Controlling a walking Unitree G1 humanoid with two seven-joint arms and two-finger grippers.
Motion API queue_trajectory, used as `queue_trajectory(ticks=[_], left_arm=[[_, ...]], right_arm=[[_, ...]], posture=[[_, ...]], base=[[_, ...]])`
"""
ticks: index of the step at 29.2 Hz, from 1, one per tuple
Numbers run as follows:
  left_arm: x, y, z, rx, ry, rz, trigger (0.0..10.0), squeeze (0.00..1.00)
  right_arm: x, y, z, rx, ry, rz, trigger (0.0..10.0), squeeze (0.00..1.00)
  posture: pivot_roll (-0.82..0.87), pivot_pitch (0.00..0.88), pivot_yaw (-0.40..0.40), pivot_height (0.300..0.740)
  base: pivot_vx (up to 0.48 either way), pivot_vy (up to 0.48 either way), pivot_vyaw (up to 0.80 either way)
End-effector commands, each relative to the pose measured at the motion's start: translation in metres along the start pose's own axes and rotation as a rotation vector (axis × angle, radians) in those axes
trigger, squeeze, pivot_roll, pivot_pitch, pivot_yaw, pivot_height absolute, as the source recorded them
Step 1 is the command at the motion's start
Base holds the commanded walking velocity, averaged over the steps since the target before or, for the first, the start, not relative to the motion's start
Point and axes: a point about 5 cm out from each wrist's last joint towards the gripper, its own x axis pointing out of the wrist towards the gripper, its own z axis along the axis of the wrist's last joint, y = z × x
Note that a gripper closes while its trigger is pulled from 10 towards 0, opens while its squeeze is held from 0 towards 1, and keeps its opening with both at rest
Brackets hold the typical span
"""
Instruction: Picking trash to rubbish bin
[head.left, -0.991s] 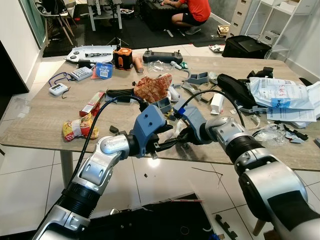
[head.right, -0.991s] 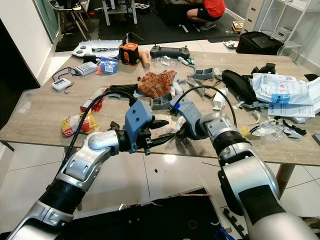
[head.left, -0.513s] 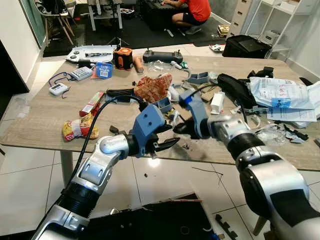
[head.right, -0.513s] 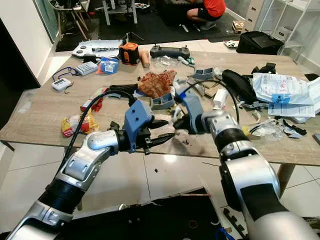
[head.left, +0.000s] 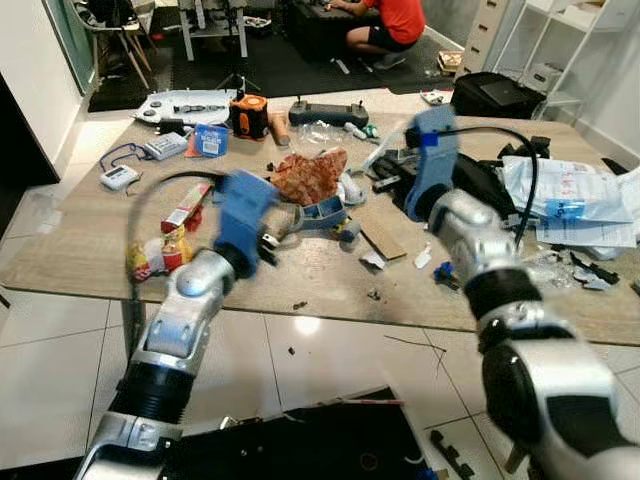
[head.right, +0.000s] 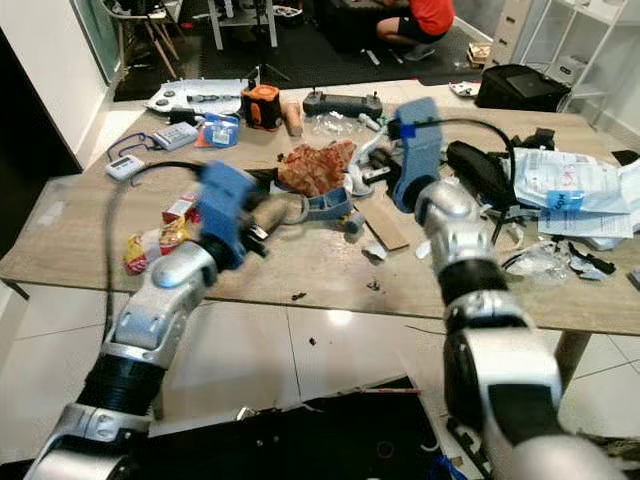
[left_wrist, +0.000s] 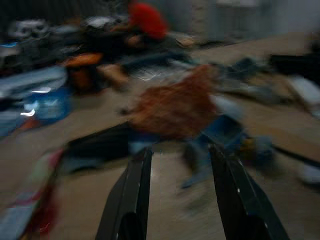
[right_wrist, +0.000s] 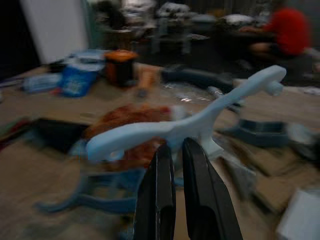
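My right gripper (right_wrist: 177, 150) is shut on a pale, branched plastic piece (right_wrist: 185, 127) and holds it above the middle of the wooden table (head.left: 80, 250), seen from the head as right gripper (head.left: 388, 178). My left gripper (left_wrist: 180, 150) is open and holds nothing. It hovers over the table's front left part, blurred, as left gripper (head.left: 268, 240). A crumpled red-brown wrapper (head.left: 305, 175) lies just beyond it. A yellow-red snack packet (head.left: 155, 255) and a red box (head.left: 185, 205) lie to its left.
A cardboard strip (head.left: 380, 238) and small scraps (head.left: 372, 260) lie mid-table. White mailers (head.left: 560, 190), a black bag (head.left: 475, 180) and tools crowd the right and back. A dark container (head.left: 300, 440) sits on the floor below. A person in red (head.left: 390, 20) crouches beyond.
Both arms left the table's front edge. The right gripper rose and went back over the table's middle with the pale piece. The left gripper swung left toward the wrapper.
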Motion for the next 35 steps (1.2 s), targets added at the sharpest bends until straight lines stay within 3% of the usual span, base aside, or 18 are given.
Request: queue_trajectory(ticks=[1, 5, 7, 9, 14, 24, 29, 35], left_arm=[[-0.009, 0.005, -0.004, -0.06, -0.013, 0.109, 10.0, 0.0], [-0.022, 0.01, -0.013, -0.117, -0.014, 0.272, 10.0, 0.0], [-0.024, 0.009, -0.016, -0.121, -0.006, 0.299, 10.0, 0.0], [-0.03, 0.003, -0.026, -0.025, 0.058, 0.301, 10.0, 0.0], [-0.036, -0.001, -0.028, -0.055, 0.071, 0.308, 10.0, 0.0], [-0.043, 0.003, -0.026, -0.04, 0.062, 0.36, 10.0, 0.0], [-0.042, -0.002, -0.025, -0.034, 0.07, 0.344, 10.0, 0.0], [-0.042, -0.004, -0.024, -0.034, 0.063, 0.324, 10.0, 0.0]], right_arm=[[-0.006, -0.001, 0.0, 0.028, -0.048, -0.085, 10.0, 0.0], [-0.025, 0.008, -0.012, 0.017, -0.101, -0.188, 10.0, 0.0], [-0.029, 0.011, -0.015, 0.004, -0.12, -0.205, 10.0, 0.0], [-0.045, 0.017, -0.034, 0.054, -0.115, -0.259, 10.0, 0.0], [-0.061, 0.027, -0.045, 0.092, -0.106, -0.27, 10.0, 0.0], [-0.078, 0.04, -0.052, 0.061, -0.072, -0.26, 10.0, 0.0], [-0.081, 0.039, -0.053, 0.078, -0.066, -0.274, 10.0, 0.0], [-0.085, 0.035, -0.05, 0.07, -0.069, -0.29, 10.0, 0.0]], posture=[[0.09, 0.064, -0.038, 0.74], [0.08, 0.062, -0.066, 0.74], [0.08, 0.062, -0.066, 0.74], [0.08, 0.062, -0.066, 0.74], [0.09, 0.073, -0.069, 0.74], [0.09, 0.078, -0.068, 0.74], [0.09, 0.084, -0.062, 0.74], [0.09, 0.087, -0.053, 0.74]], base=[[0.0, 0.0, 0.0], [0.0, 0.0, 0.0], [0.0, 0.0, 0.0], [0.0, 0.0, 0.0], [0.0, 0.0, 0.0], [0.0, 0.0, 0.0], [0.0, 0.0, 0.0], [0.0, 0.0, -0.74]])
